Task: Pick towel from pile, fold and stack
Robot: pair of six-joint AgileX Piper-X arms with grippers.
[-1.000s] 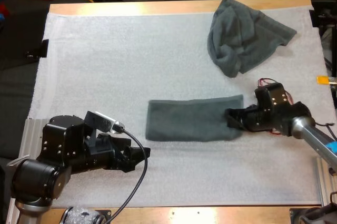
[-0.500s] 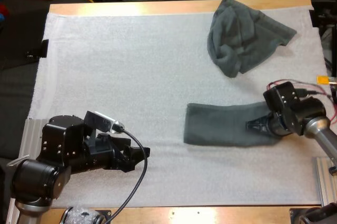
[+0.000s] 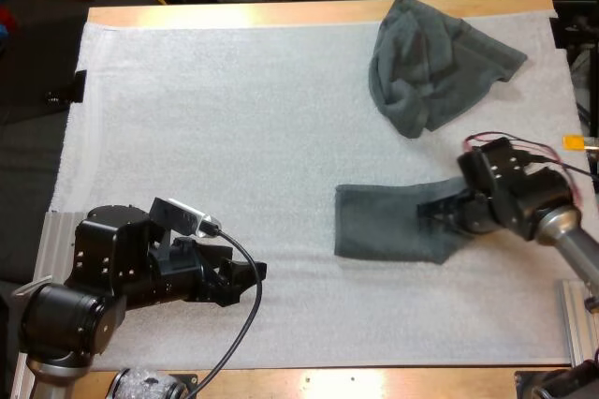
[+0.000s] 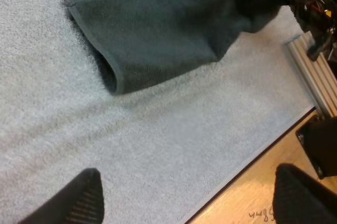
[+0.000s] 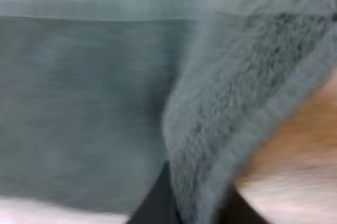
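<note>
The right fingers (image 5: 152, 208) pinch the part-folded towel (image 3: 384, 223); the left fingers (image 4: 79, 197) gape, idle; final fold and stacking remain.

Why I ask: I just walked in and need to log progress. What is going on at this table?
The right gripper is shut on the right end of the folded towel, which lies on the right side of the mat. The left gripper hangs open near the mat's front left, clear of any towel. A crumpled towel sits at the mat's far right.
</note>
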